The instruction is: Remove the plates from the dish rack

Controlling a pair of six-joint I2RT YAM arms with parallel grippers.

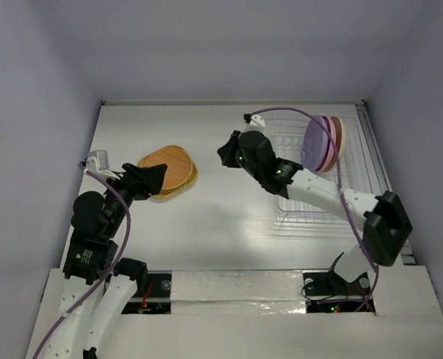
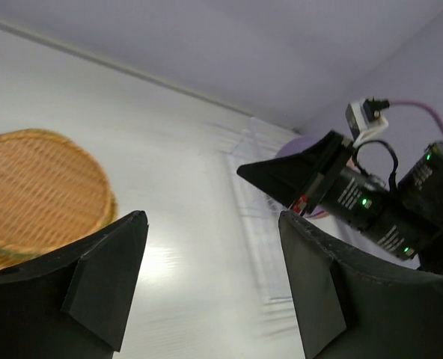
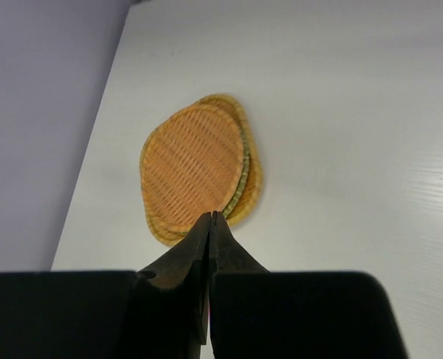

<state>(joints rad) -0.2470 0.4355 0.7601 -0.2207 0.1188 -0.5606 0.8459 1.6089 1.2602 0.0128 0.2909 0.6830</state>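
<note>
Some stacked orange plates (image 1: 169,170) lie just beyond spread left fingers (image 2: 102,277); right fingers (image 3: 233,258) pressed together

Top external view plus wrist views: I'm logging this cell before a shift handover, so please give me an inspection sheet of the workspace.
Surface: white table, no spills seen.
Job's things: orange woven plates stacked flat at left; round plates upright in dish rack.
Clutter: nothing seen.
Grippers: left gripper open, empty, beside orange plates; right gripper shut, empty.
Cables: purple cable along each arm.
Surroundings: plain lavender walls.
</note>
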